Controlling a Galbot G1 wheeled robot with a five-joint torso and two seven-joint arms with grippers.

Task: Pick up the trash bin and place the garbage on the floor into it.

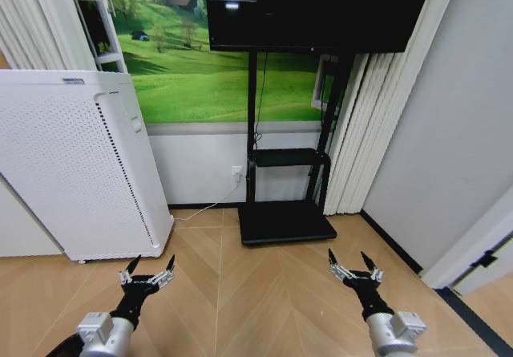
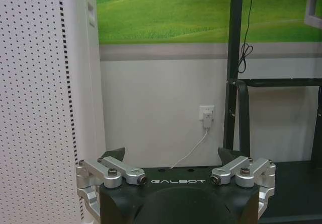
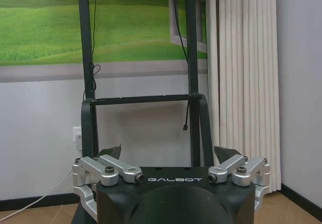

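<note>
Plainly "GALBOT" on left gripper (image 2: 171, 158) and right gripper (image 3: 170, 156).

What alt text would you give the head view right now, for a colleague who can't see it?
Both grippers, left and right, hang open and empty over light tan herringbone parquet floor. Ahead stand a tall white perforated appliance on the left and a black metal screen stand against a meadow mural wall.

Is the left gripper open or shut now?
Open. The left gripper has its fingertips spread far apart with nothing between them, above the floor.
</note>
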